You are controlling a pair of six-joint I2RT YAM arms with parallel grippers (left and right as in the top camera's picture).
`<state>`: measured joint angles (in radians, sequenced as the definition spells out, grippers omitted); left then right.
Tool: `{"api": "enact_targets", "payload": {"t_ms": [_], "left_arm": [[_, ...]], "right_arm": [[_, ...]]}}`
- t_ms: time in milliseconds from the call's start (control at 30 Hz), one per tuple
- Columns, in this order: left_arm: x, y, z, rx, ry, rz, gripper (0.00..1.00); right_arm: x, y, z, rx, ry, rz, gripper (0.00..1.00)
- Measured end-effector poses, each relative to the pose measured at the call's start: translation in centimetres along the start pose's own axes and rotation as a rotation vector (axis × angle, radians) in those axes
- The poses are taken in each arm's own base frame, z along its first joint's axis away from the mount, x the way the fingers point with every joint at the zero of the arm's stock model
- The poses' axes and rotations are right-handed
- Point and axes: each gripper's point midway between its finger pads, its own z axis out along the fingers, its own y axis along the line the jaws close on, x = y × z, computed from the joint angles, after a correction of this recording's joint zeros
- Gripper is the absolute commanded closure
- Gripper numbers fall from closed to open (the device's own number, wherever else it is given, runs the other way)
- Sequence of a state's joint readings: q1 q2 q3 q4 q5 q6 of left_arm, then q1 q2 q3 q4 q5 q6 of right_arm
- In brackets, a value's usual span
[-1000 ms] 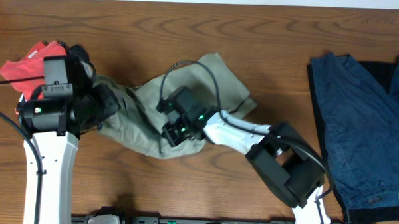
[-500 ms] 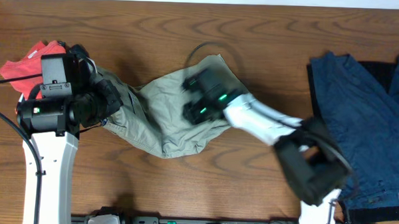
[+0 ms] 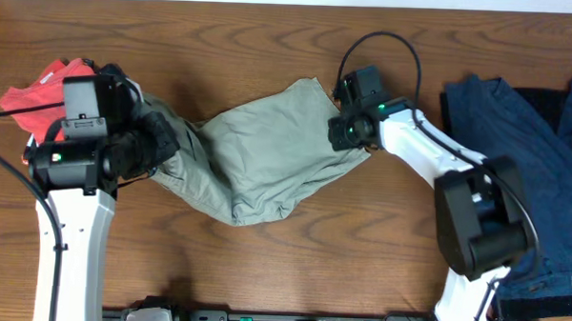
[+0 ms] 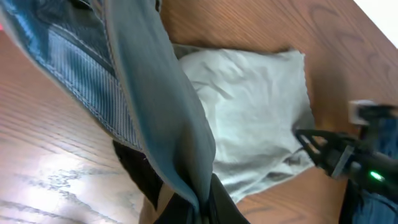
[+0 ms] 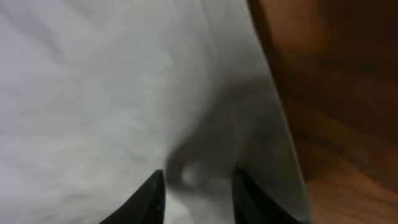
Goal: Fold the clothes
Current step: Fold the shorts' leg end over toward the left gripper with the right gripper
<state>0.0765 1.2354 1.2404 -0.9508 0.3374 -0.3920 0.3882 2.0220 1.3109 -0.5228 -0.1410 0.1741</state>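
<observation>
The khaki trousers [image 3: 257,164] lie spread across the middle of the table. My left gripper [image 3: 161,145] is shut on their left end, which hangs bunched from the jaws in the left wrist view [image 4: 200,208]; the cloth [image 4: 249,118] stretches away from it. My right gripper [image 3: 342,136] is at the trousers' right edge. In the right wrist view its fingers [image 5: 199,199] close on a raised fold of the khaki cloth [image 5: 93,93]. A red T-shirt [image 3: 35,96] lies at the far left behind the left arm. Dark blue denim [image 3: 515,168] lies at the right.
Bare wooden table [image 3: 271,46] runs along the back and in front of the trousers. The right arm's cable loops above the gripper [image 3: 386,40]. The denim pile reaches the table's right edge.
My right gripper has moved from the middle of the trousers to their right edge, and the cloth now lies flatter and smoother. The left gripper has stayed put, still holding the left end.
</observation>
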Motion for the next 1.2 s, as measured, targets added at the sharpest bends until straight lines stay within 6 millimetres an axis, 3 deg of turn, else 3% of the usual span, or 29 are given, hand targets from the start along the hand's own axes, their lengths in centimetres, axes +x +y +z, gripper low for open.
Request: {"api": "enact_targets", "payload": {"t_ms": [267,400,533,700,867,933,967,1033,1067,1200], "left_arm": [[0.0,-4.5,2.4,0.085,-0.001,0.100,0.94],[0.3,-7.2,3.8,0.136,0.000,0.132,0.94],[1.8,-9.5,5.7,0.166,0.046,0.161,0.94],[3.7,-11.1,8.5,0.170,0.110,0.191,0.94],[4.8,-11.8,10.9,0.162,0.153,0.199,0.94],[4.9,-12.1,11.4,0.165,0.157,0.197,0.93],[5.0,-12.2,11.6,0.166,0.158,0.199,0.90],[5.2,-12.5,11.6,0.172,0.159,0.205,0.63],[5.3,-12.6,11.6,0.177,0.159,0.205,0.57],[5.2,-13.3,11.6,0.197,0.147,0.221,0.51]], "right_arm": [[1.4,0.0,0.4,0.046,0.071,0.004,0.72],[2.3,1.1,0.4,0.072,0.100,0.002,0.72],[3.1,3.0,0.6,0.089,0.109,-0.033,0.70],[3.8,4.9,0.7,0.091,0.115,-0.066,0.69],[4.1,5.1,0.7,0.094,0.122,-0.051,0.68],[4.1,5.2,0.7,0.091,0.123,-0.042,0.63],[4.1,5.3,0.7,0.085,0.124,-0.040,0.59],[4.2,5.6,0.7,0.074,0.130,-0.036,0.49],[4.3,5.7,0.6,0.071,0.133,-0.031,0.46],[5.1,5.6,0.1,0.066,0.187,-0.022,0.40]]}}
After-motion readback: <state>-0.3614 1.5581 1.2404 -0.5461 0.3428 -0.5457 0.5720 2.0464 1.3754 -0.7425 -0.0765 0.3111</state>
